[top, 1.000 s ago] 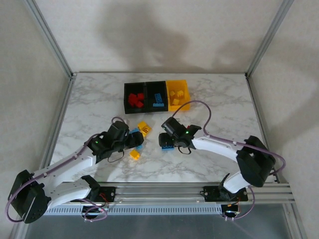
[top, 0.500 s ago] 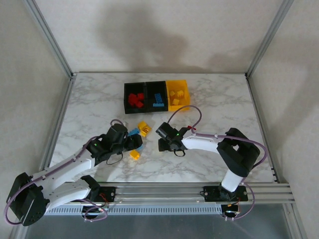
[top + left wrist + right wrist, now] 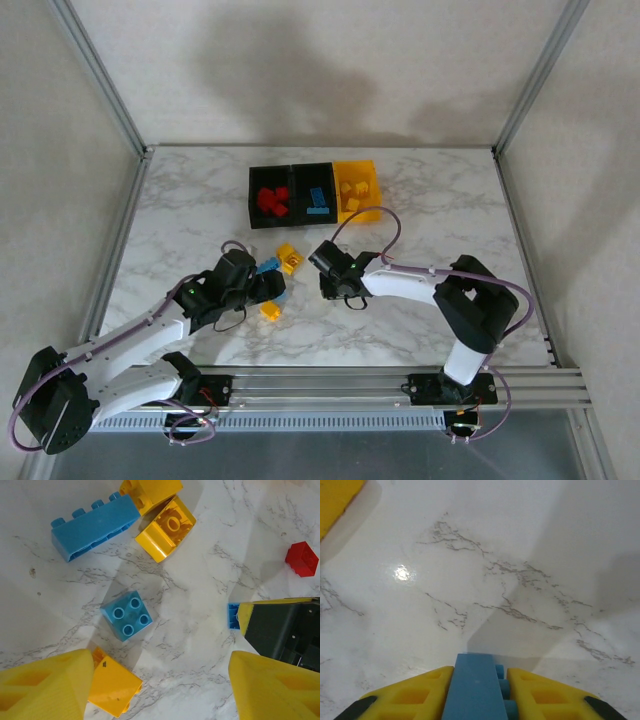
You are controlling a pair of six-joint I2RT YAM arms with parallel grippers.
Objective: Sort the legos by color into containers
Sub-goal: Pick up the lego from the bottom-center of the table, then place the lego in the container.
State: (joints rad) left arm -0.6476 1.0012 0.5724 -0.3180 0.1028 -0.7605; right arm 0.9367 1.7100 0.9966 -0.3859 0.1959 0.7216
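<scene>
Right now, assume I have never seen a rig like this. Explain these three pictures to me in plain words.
Two robot arms are bolted at the near edge of a marble table. The wide picture looks down from above and behind them. The other two come from a camera on each wrist; the yellow wedges at the bottom are that arm's own fingers. At the back stand three joined bins, with red, blue and yellow bricks sorted one colour each. The left gripper is open above loose bricks: blue, yellow, red. The right gripper is shut on a blue brick.
</scene>
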